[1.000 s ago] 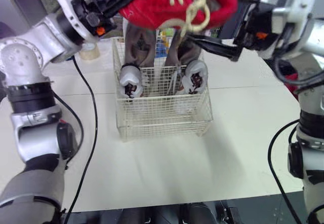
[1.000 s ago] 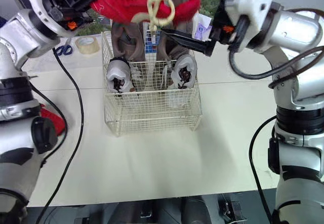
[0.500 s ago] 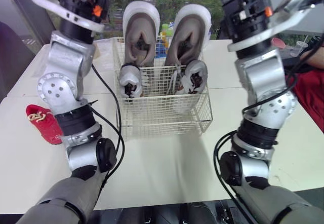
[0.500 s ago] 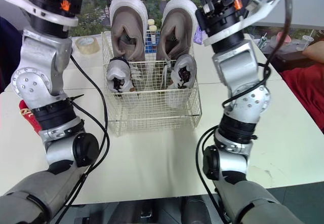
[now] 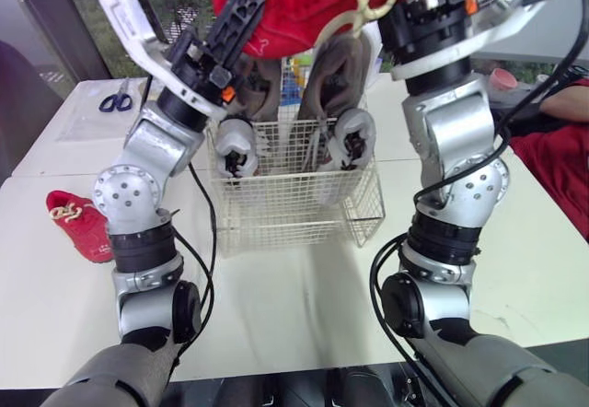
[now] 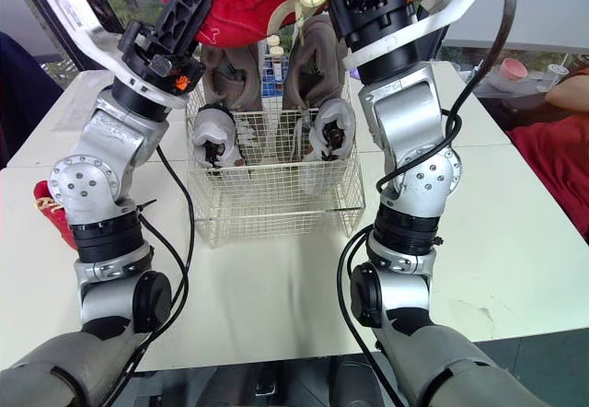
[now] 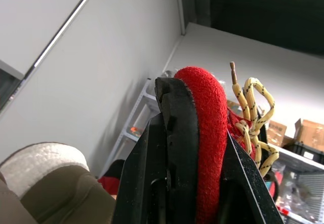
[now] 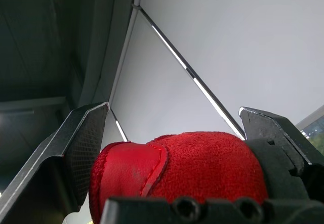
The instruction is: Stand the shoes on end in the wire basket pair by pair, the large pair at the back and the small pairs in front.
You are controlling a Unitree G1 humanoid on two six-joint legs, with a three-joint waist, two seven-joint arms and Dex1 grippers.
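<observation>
- Step in hand, as I judge it: bringing the red shoe to the basket. It hangs high over the basket's far side, held by the left gripper, laces dangling.
- The left gripper is clamped tight on one end of the red shoe, with its suede upper pinched between the fingers.
- The right gripper is spread wide across the other end, still open around the shoe and not yet gripping it.
- In the basket, the big pair stands on end at the back, with the grey pair upright just in front of it. The near part of the basket is free.
- The other red shoe lies on the table, far left of the basket.
- Next move, probably: close the right gripper on the red shoe, let go with the left, and keep the shoe up high at the right, away from the basket. Then fetch its mate.
</observation>
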